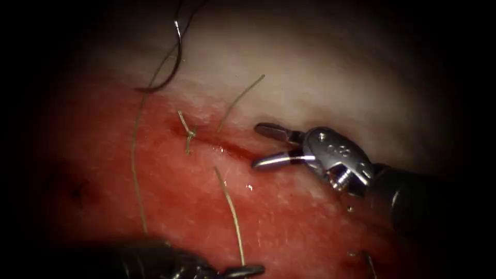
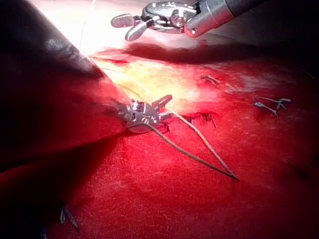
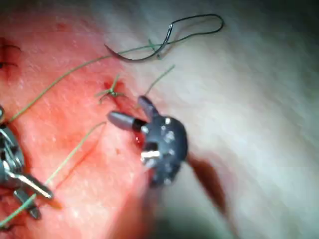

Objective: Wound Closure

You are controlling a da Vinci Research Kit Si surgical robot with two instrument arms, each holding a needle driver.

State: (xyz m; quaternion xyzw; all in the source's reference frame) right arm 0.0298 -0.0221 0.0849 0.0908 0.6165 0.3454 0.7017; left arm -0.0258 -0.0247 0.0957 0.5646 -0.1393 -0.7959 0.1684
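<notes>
The right tool [image 1: 256,145] had its jaws spread wide and held nothing; its tips stood over the right end of the cut [image 1: 227,147], one tip on each side of it. The left tool [image 1: 248,270] was at the lower edge of the endoscope view, and its jaws were open around the thread [image 1: 232,212], which rose from there toward the cut. In the left wrist view, two strands ran out from this tool [image 2: 162,104]. A knot [image 1: 189,133] with short ends sat on the cut, left of the right tool. The needle [image 1: 173,67] lay free on the pale tissue [image 1: 320,77] above the cut, well apart from both tools and not in the tissue. A long strand went down from it over the red fluid [image 1: 181,196].
</notes>
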